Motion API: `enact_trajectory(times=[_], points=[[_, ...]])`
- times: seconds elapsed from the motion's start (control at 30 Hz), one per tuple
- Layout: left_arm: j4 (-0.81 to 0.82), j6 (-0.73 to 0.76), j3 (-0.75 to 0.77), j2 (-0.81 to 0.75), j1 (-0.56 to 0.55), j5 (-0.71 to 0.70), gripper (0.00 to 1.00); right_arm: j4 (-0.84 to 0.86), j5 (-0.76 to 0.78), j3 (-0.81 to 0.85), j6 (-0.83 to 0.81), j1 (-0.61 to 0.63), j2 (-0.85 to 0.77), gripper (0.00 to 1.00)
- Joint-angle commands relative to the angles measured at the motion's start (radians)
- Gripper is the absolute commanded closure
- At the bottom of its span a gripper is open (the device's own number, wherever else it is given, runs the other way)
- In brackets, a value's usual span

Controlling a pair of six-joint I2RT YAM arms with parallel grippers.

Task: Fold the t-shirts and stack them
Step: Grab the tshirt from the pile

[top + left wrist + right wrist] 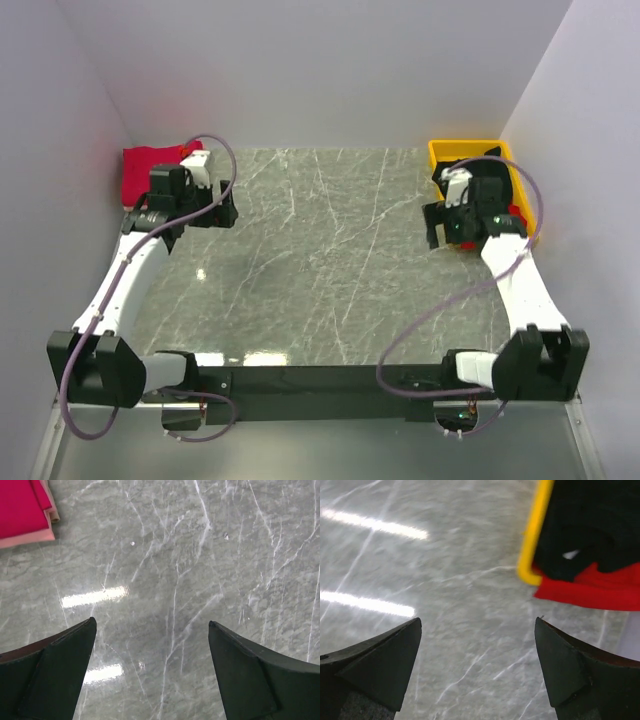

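Marble table [330,260], grey with white veins, lies bare under both sets of jaws.

The left gripper [151,622] has its jaws spread wide with nothing between them; only the stone top and two streaks of reflected light show in the gap. The folded red t-shirt [20,507] lies well ahead of the jaws and off to the left finger's side, apart from both fingertips, flat on the table with a paler pink edge showing beneath it. From the top camera this shirt sits in the table's far left corner, just beyond the left wrist.

The right gripper [478,620] is likewise spread wide and holds nothing, the table showing between its fingers. Ahead of the right finger stands the yellow plastic tray [535,530], its rounded corner just beyond that fingertip's line and not touching it. Inside the tray lies a crumpled black t-shirt [590,525]. A second red t-shirt [590,587] sits under the black one and spills out past the tray's corner onto the table, nearer the right fingertip than the tray's rim but still apart from it.
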Motion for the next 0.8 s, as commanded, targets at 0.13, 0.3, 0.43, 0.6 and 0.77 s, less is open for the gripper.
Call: enact_trajectory(times=[0.13,0.3,0.43,0.6,0.77], points=[[0.018,-0.009,0.114,0.051,0.003,-0.010,0.01,0.124,0.087,0.335,0.127,-0.169,0.344,0.00],[0.010,0.010,0.149,0.111,0.003,-0.057,0.01,0.061,0.169,0.599,0.182,-0.231,0.636,0.00],[-0.063,0.036,0.212,0.194,0.004,-0.135,0.01,-0.021,0.160,0.873,0.190,-0.246,0.890,0.00],[-0.070,0.069,0.225,0.228,0.006,-0.138,0.00,-0.019,0.147,0.988,0.162,-0.243,1.018,0.00],[-0.099,0.074,0.241,0.263,0.006,-0.138,0.01,-0.002,0.167,0.988,0.127,-0.241,1.087,0.36]])
